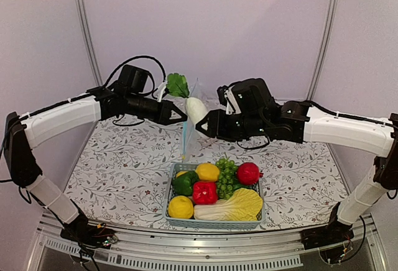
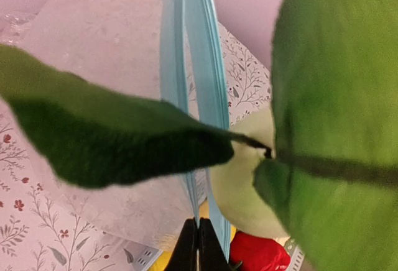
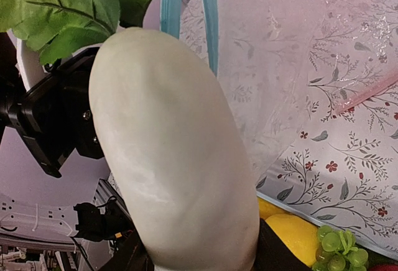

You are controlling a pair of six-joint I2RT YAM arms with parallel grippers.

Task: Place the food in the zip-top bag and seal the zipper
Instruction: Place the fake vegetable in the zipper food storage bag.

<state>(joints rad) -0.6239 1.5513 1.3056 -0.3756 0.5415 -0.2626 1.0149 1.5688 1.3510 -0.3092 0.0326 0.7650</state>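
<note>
Your left claw (image 2: 198, 249) is shut tight on the zipper (image 2: 208, 66) of the zip-top bag (image 1: 188, 137). Your right claw (image 1: 200, 124) holds the white radish (image 1: 196, 109) beside it.

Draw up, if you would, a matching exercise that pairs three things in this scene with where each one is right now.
Things:
1. white radish
2. zip-top bag
3. cabbage

Places:
A. lying in the basket
B. hanging from the shut left gripper
C. held up by the right gripper

Pairs: 1-C, 2-B, 3-A
</note>
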